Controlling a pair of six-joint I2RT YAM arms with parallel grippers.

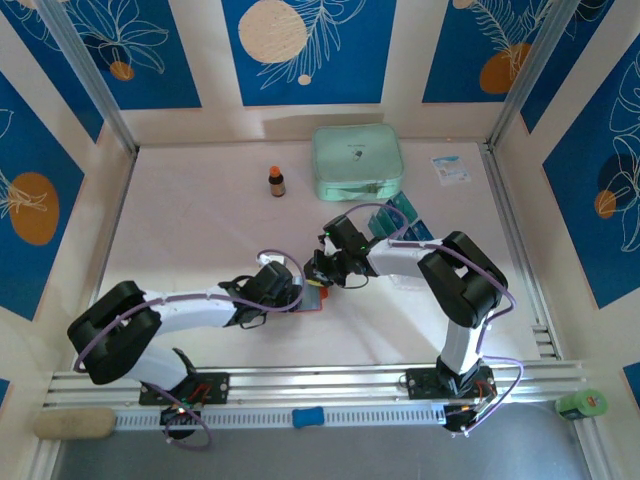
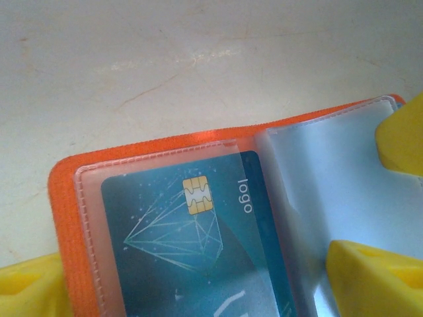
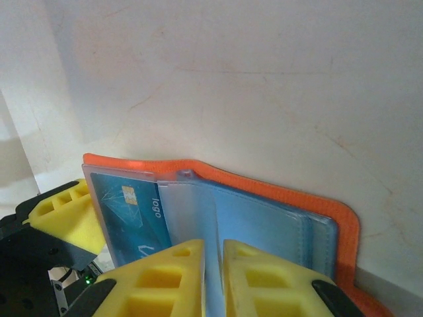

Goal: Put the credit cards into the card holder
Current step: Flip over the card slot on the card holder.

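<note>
- Card holder (image 3: pixel 284 198) lies open on the table (image 2: pixel 198 53); one credit card (image 2: pixel 192 231) sits in its left clear sleeve.
- Right gripper (image 3: pixel 213 264), nearly closed, pinches a clear leaf.
- Left gripper (image 2: pixel 198 287) spreads wide over it.
- Spare cards (image 1: pixel 405 212) lie beside the green case (image 1: pixel 357 160).

Bright, even light; soft close-up blur.

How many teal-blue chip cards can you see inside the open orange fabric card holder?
1: a teal-blue card sits in the clear plastic sleeve on the orange card holder's left page. More may be hidden behind the other pale sleeves.
</note>
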